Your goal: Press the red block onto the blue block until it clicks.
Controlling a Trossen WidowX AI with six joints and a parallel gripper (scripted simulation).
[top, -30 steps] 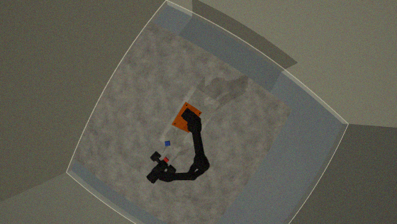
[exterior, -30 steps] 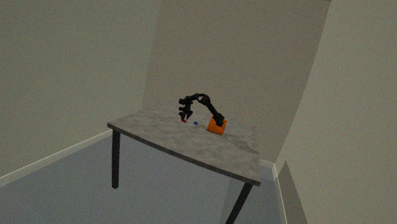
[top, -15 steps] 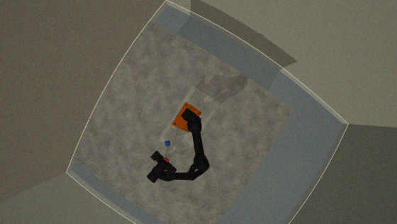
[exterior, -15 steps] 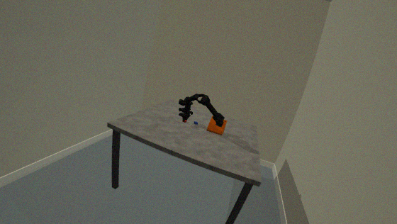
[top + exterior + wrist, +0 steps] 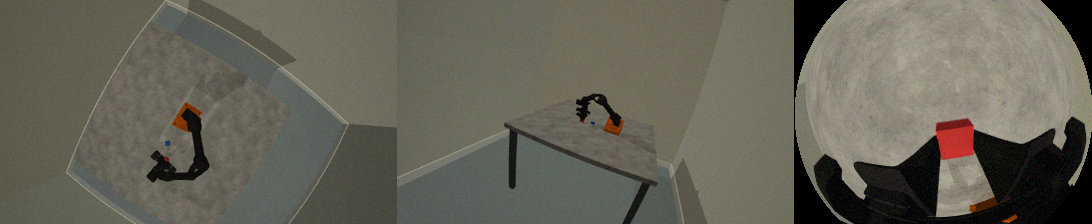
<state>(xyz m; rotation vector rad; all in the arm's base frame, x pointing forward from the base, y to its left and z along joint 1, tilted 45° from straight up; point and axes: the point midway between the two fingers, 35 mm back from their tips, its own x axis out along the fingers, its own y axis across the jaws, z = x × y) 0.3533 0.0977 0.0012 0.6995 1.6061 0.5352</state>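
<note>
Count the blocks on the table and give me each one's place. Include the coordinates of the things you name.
2. The red block [image 5: 166, 159] [image 5: 582, 121] [image 5: 955, 142] is between the gripper's fingers; the blue block [image 5: 167, 143] [image 5: 593, 122] lies between it and the orange base plate [image 5: 176, 122] [image 5: 611, 130].

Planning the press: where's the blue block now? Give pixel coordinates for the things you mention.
Top view: the blue block [image 5: 167, 143] [image 5: 593, 122] sits on the table between the orange base plate [image 5: 179, 126] [image 5: 612, 131] and the red block [image 5: 166, 159] [image 5: 582, 121] [image 5: 955, 142].
</note>
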